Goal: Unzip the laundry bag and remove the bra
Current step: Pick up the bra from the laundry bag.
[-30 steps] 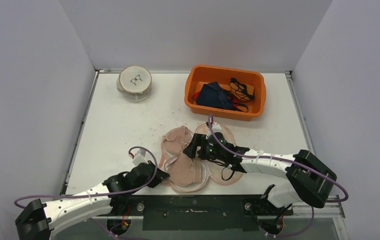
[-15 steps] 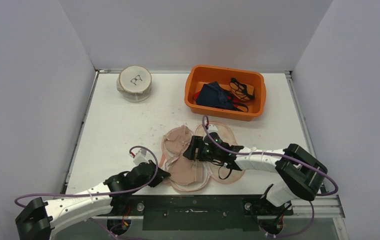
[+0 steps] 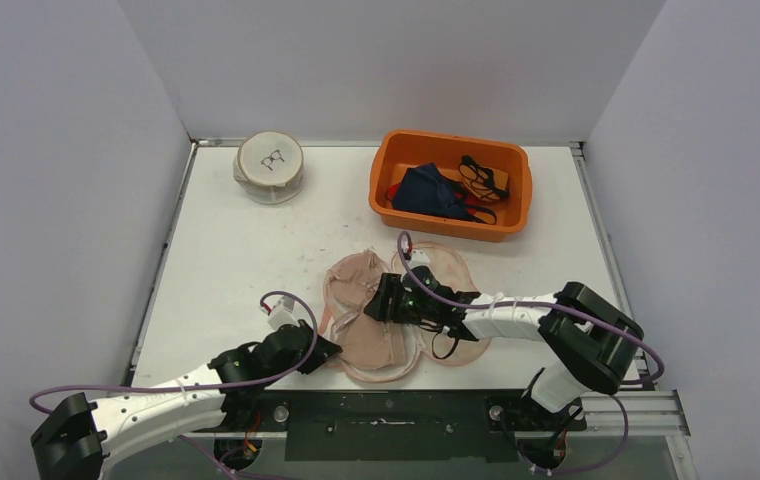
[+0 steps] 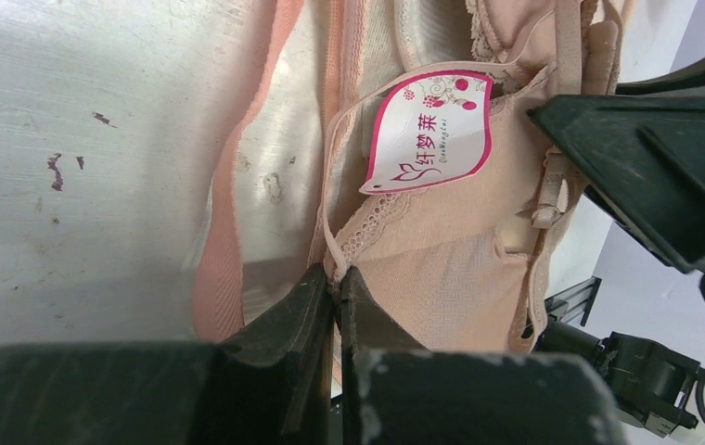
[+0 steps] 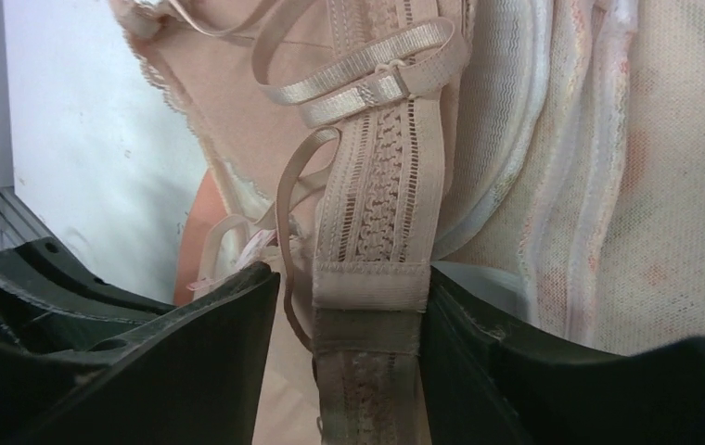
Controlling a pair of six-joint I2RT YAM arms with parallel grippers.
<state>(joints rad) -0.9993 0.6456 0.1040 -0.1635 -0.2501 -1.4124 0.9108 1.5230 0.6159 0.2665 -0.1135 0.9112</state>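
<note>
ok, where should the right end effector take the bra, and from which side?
The flat lace back band, pinched across its width, coming in from its free end. It lies straight between the right end effector's open fingers.

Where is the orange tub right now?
In the overhead view the orange tub sits at the table's far side, right of centre, just beyond the beige laundry bag; a round white container stands to its left.

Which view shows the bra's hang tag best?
Left wrist: the hang tag lies face up on the bra, print and pink border plain, just beyond the left gripper pinching a strap. Top external is too far to show it; right wrist shows band and straps, no clear tag.
</note>
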